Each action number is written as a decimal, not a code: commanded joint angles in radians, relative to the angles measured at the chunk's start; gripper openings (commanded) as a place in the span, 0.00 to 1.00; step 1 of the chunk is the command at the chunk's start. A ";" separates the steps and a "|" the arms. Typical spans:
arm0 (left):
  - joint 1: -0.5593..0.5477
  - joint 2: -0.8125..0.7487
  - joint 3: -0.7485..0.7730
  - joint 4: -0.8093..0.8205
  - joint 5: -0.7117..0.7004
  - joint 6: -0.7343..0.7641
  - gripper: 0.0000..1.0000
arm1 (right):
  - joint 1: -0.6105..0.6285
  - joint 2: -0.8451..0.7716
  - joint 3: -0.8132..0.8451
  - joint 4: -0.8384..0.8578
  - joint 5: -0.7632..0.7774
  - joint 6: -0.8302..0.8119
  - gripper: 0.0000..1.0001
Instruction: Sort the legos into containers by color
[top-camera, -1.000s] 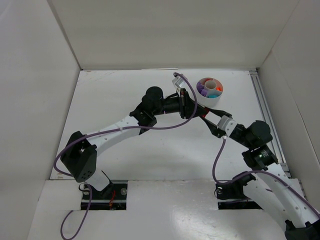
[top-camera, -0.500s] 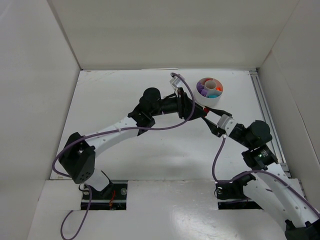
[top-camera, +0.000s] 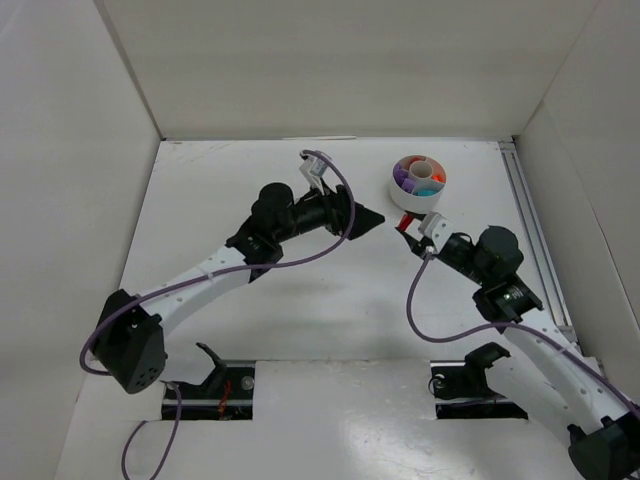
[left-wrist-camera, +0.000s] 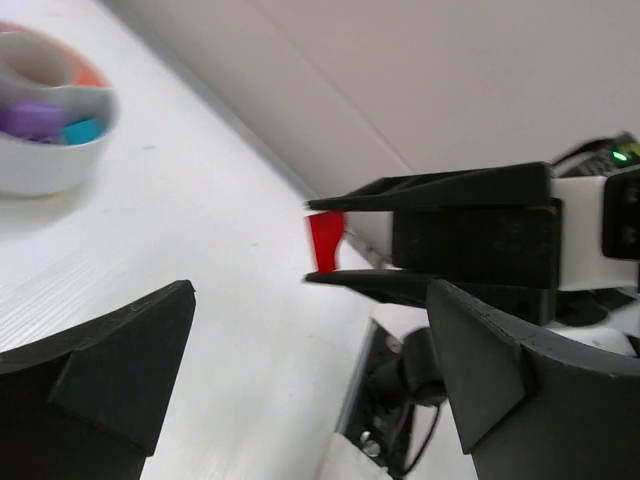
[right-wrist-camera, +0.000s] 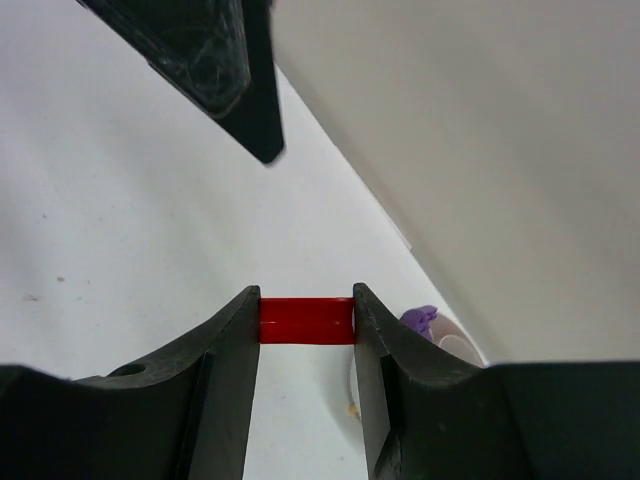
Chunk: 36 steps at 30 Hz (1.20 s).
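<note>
A red lego (right-wrist-camera: 306, 321) is pinched between the fingertips of my right gripper (right-wrist-camera: 306, 305), held above the table just in front of the round white tub (top-camera: 418, 196). Its containers hold purple (top-camera: 402, 176), teal (top-camera: 426, 190) and orange (top-camera: 437, 178) legos. In the top view the red lego (top-camera: 403, 226) shows at my right gripper (top-camera: 407, 229). My left gripper (top-camera: 368, 218) is open and empty, a short way left of it. From the left wrist view, my left gripper (left-wrist-camera: 310, 330) faces the red lego (left-wrist-camera: 327, 240), and the tub (left-wrist-camera: 45, 165) is at the upper left.
White walls enclose the table on three sides. A metal rail (top-camera: 530, 230) runs along the right edge. The two arms angle toward each other near the tub, with purple cables (top-camera: 330, 245) looping off them.
My left gripper has opened wide, let go of the red lego and drawn back to the left. The right gripper keeps the lego and has shifted slightly toward the tub.
</note>
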 joint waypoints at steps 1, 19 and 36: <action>0.022 -0.127 -0.042 -0.148 -0.221 0.092 1.00 | -0.010 0.024 0.050 -0.004 0.046 0.025 0.13; 0.155 -0.536 -0.277 -0.666 -0.877 -0.019 1.00 | -0.255 0.441 0.329 -0.068 0.146 0.153 0.13; 0.494 -0.257 -0.094 -0.592 -0.465 0.072 1.00 | -0.331 1.090 0.999 -0.396 0.267 0.216 0.13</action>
